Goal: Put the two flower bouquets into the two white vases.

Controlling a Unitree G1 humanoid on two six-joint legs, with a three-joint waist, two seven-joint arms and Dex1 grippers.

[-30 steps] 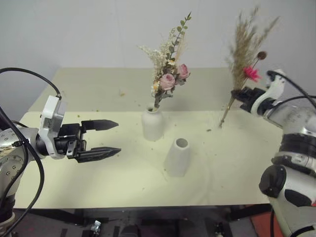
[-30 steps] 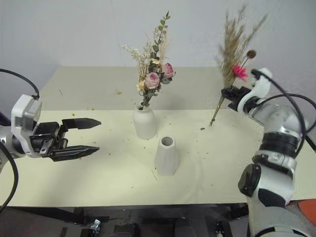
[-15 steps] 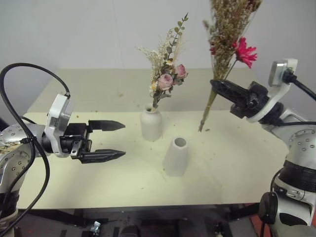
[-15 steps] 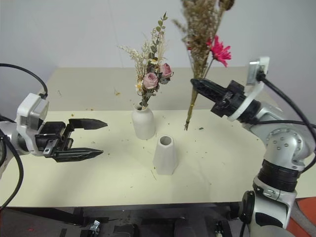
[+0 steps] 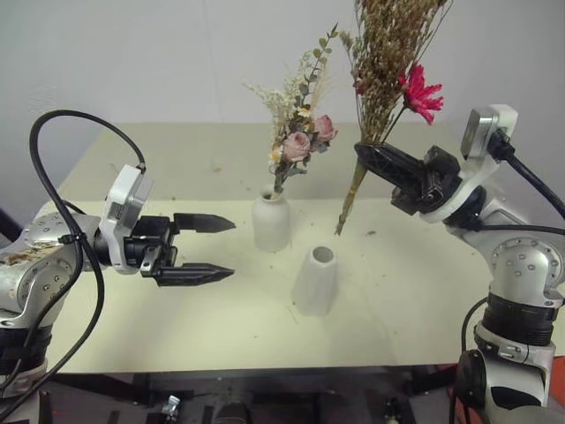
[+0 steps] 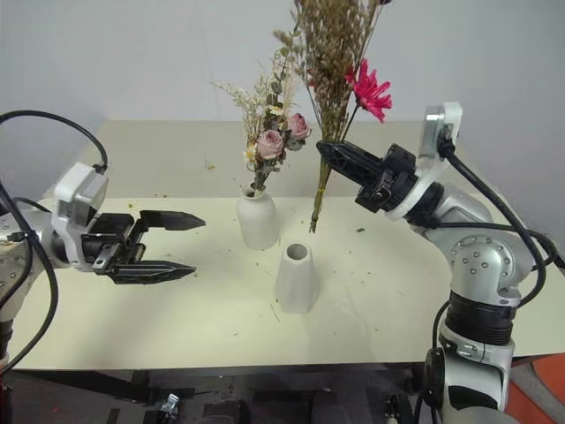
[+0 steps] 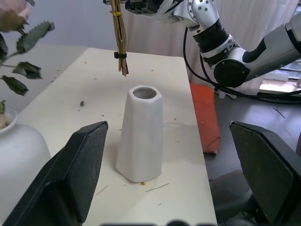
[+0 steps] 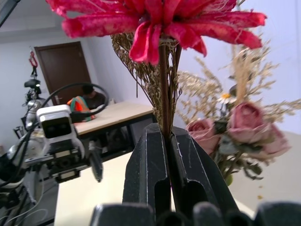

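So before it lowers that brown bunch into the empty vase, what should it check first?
1. Grip on the brown bunch: right gripper shut on the stems. Ok.
2. Cone vase upright, mouth open and empty. Ok.
3. Stem ends over the vase mouth: they hang above the table beyond the vase, not over it. Not ok.
4. Bunch upright: it leans, tips lower left, flower top right. Not ok yet.
5. Left gripper open, beside the cone vase, not touching it. Ok.
6. Rose bunch already stands in the bottle vase. Ok.
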